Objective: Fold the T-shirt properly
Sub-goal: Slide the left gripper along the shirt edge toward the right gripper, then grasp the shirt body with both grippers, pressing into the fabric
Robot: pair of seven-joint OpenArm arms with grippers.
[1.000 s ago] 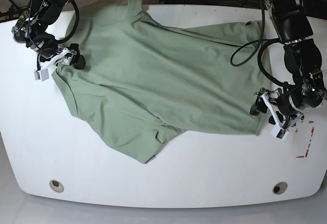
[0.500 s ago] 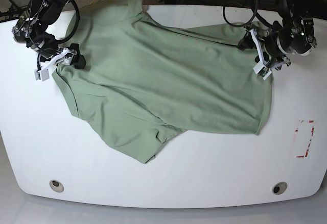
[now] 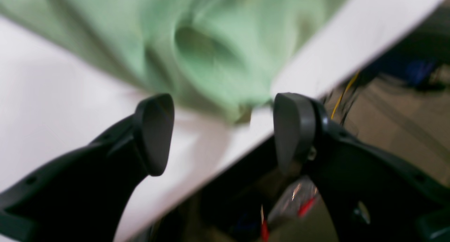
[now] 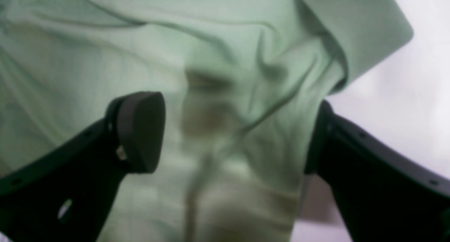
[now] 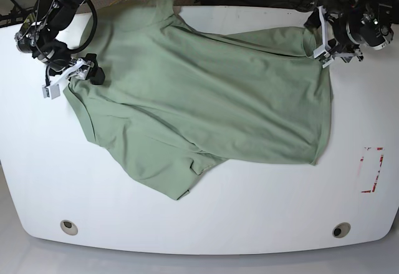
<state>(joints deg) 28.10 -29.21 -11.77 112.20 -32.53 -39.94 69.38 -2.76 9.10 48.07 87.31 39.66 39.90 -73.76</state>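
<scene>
Your T-shirt (image 5: 206, 102) lies spread and rumpled across the white worktop (image 5: 50, 161), its far edge hanging over the worktop's back rim, one corner pointing toward the near edge.

Your left pincer (image 5: 319, 37) sits at the shirt's far corner on the base view's right, its arm reaching in from beyond the back edge. In the left wrist view the left pincer (image 3: 223, 133) has its jaws apart and nothing between them, a bunched bit of shirt just past the tips at the worktop's rim.

Your right pincer (image 5: 78, 74) sits at the shirt's opposite edge, its arm slanting down from the back corner. In its wrist view the right pincer (image 4: 235, 133) gapes wide, cloth lying between the jaws, unpinched.
</scene>
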